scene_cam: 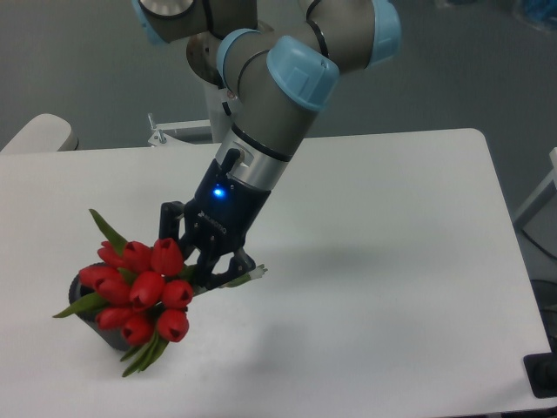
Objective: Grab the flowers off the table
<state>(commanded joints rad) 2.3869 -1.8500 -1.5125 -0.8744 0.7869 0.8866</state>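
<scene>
Above the white bench, the gripper is clamped on the green stems of the flowers, holding them off the surface. Red tulip heads hang lower left, partly hiding a black cylinder; no writing is legible.

camera: single fixed view | high, angled down | faces arm base across table | mid-range

Black ribbed cylinder, mostly hidden.
</scene>
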